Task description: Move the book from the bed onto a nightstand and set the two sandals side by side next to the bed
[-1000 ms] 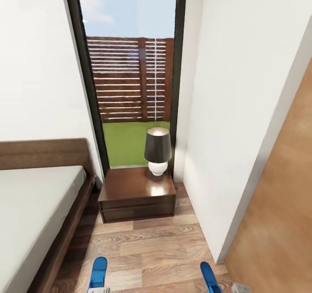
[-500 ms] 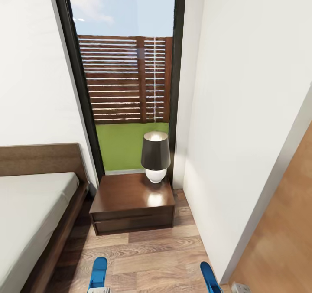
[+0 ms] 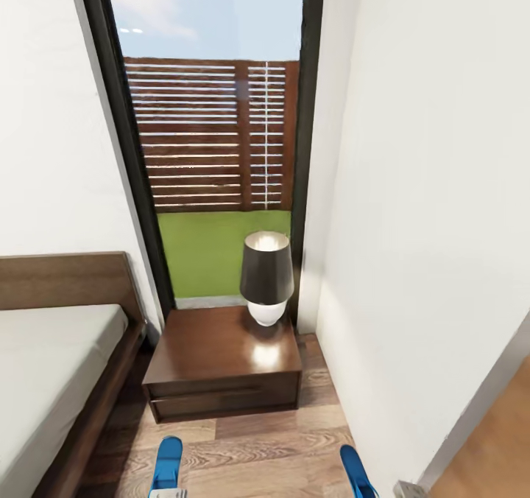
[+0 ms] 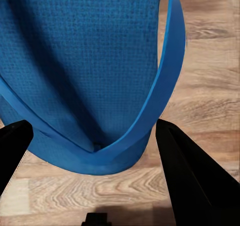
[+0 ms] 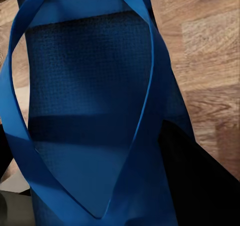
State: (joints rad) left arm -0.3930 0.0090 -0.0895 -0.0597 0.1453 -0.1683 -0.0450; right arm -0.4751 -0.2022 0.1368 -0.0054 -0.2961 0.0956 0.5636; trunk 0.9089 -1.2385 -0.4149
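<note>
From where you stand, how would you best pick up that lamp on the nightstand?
Probably by the round white base of the lamp, under the dark shade, coming from the front, the robot's side. The shade flares too wide for a grip, and the window and wall close off the back and right of the nightstand.

I see wood-plank floor (image 3: pixel 258 446); nightstand (image 3: pixel 221 369) standing on it beside bed (image 3: pixel 51 365); lamp (image 3: pixel 266 277) on nightstand top, back corner; mattress bare where visible.
</note>
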